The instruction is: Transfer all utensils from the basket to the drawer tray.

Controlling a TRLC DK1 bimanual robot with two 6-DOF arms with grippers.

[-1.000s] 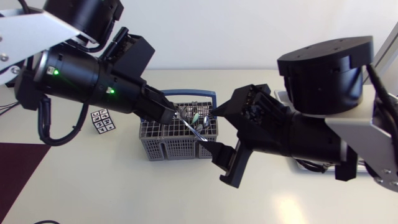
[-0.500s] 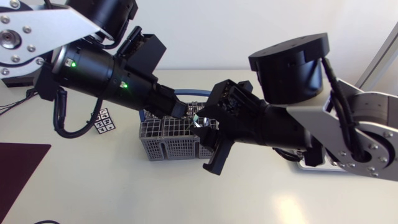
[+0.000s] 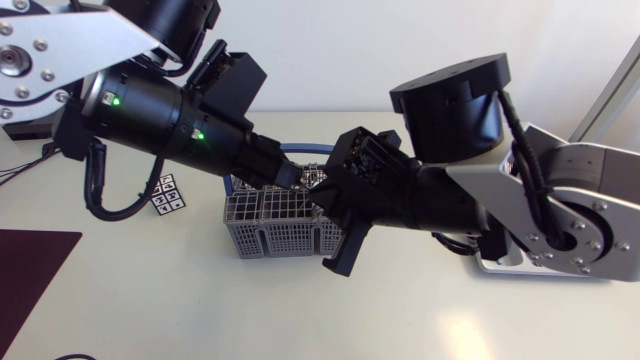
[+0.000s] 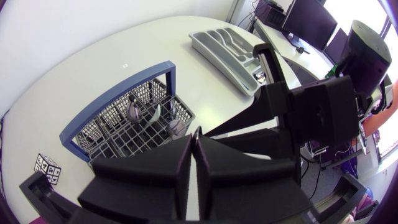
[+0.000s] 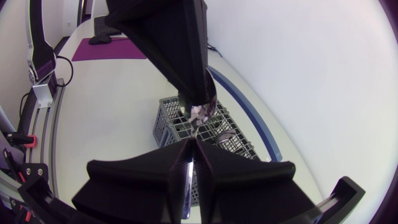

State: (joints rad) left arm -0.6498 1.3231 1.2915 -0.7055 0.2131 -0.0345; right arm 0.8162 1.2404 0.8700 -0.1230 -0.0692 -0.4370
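passing step, maybe: left gripper (image 5: 198, 104) clenched on small shiny metal utensil (image 5: 199, 115) above grey wire basket (image 3: 262, 228); right gripper (image 5: 193, 143) grip: cannot tell. next: carry to grey plastic drawer tray (image 4: 208, 45), desk's right edge.

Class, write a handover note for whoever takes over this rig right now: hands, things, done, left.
Left hand: shut on a shiny metal utensil, held above the grey wire basket.
Right hand: shut, tips at that utensil's lower end; grip unclear.
Other metal utensils lie in the basket.
Grey plastic drawer tray: some utensils seen in it.
Done: some utensils placed. Left: the held utensil and those in the basket.
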